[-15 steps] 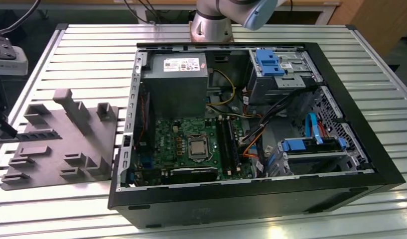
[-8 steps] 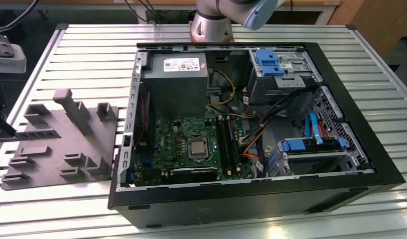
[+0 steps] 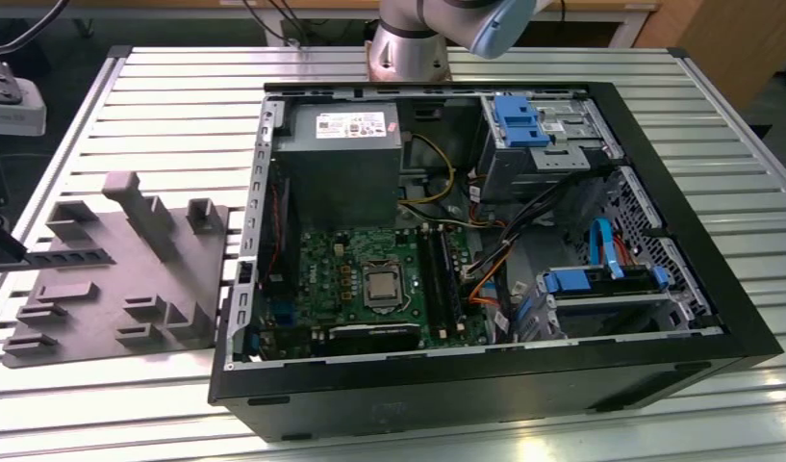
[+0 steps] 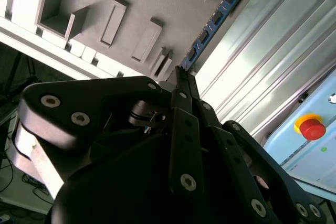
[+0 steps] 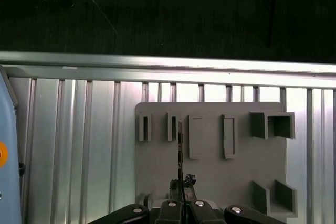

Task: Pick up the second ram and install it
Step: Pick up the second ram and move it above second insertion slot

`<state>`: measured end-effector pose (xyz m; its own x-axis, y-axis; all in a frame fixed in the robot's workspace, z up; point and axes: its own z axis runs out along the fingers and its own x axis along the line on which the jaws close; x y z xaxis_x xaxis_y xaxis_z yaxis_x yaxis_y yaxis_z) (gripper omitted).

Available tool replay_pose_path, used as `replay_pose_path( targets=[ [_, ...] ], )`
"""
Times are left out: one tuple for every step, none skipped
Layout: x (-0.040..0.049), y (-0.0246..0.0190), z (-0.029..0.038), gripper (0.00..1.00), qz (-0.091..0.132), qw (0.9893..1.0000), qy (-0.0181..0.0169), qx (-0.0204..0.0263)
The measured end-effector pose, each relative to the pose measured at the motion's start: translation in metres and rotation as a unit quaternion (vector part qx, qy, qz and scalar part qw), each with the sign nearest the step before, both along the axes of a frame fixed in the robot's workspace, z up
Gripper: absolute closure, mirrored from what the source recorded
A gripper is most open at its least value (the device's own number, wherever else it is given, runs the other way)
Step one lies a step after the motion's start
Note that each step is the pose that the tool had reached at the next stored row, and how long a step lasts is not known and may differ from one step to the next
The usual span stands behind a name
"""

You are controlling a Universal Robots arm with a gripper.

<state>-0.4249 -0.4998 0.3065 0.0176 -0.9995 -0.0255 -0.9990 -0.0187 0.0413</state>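
In the second wrist view, my gripper (image 4: 181,74) is shut on one end of the second ram (image 4: 215,22), a slim blue board with dark chips that sticks out beyond the fingertips. The first wrist view has the ram (image 5: 180,150) edge-on as a thin dark line rising from the gripper (image 5: 182,188), held above the grey fixture tray (image 5: 236,171) and its row of slots. In the exterior view, the open computer case (image 3: 495,395) lies on the table. Inside it is the green motherboard (image 3: 347,255), with long dark memory slots (image 3: 441,274) beside the processor socket.
The grey fixture tray (image 3: 136,279) sits on the ribbed aluminium table (image 3: 174,106) at the exterior view's left of the case. A pale blue box with a red button (image 4: 314,128) lies beside the fixture. Past the table edge (image 5: 168,62) is dark floor. Cables and blue drive clips (image 3: 521,120) crowd the case.
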Motion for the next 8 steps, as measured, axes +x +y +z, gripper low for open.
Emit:
replay_pose_path(
  targets=[
    [0.0000,0.0000,0.0009,0.88,0.000,1.0000,0.0000,0.0000],
    [0.0000,0.0000,0.0016,0.88,0.000,1.0000,0.0000,0.0000],
    [0.0000,0.0000,0.0025,0.88,0.000,1.0000,0.0000,0.0001],
    [0.0000,0.0000,0.0034,0.88,0.000,1.0000,0.0000,0.0001],
    [0.0000,0.0000,0.0041,0.88,0.000,1.0000,0.0000,0.0001],
    [0.0000,0.0000,0.0047,0.88,0.000,1.0000,-0.0001,0.0001],
    [0.0000,0.0000,0.0056,0.88,0.000,1.0000,0.0000,0.0001],
    [0.0000,0.0000,0.0063,0.88,0.000,1.0000,0.0000,0.0001]
  ],
)
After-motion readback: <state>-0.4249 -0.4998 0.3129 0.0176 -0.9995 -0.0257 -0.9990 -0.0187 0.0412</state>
